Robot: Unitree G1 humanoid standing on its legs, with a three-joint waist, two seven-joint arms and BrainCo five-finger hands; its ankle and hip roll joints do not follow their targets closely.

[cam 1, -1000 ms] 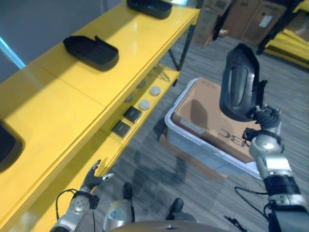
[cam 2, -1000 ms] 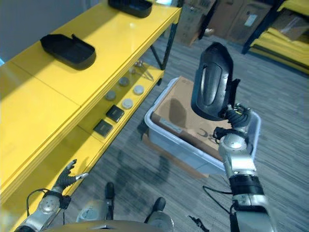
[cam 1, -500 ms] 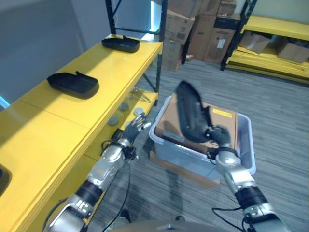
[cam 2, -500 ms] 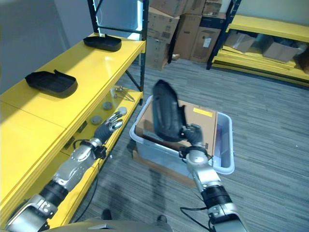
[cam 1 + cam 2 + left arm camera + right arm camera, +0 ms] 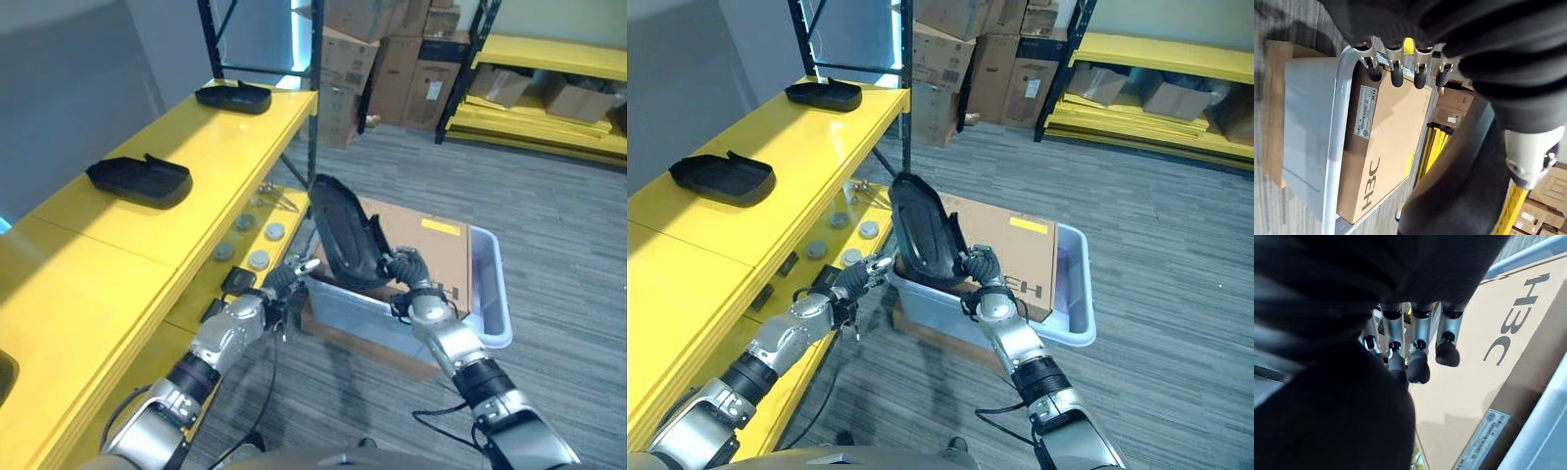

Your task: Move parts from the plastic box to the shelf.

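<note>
Above the pale plastic box [image 5: 490, 294], right hand [image 5: 409, 279] fingers curled round a black moulded part [image 5: 343, 235], left hand [image 5: 284, 284] at its nine o'clock, fingers relaxed, yellow shelf [image 5: 147, 235] beyond.

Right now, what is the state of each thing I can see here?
Black part: held upright above the plastic box.
Right hand: shut on the black part.
Left hand: open, fingers straight, near the part.
Plastic box: on brown cardboard, holding a cardboard box.
Shelf: three black parts on top.

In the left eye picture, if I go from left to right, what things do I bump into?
Black tray on the yellow shelf → left hand → black part → right hand → plastic box.
</note>
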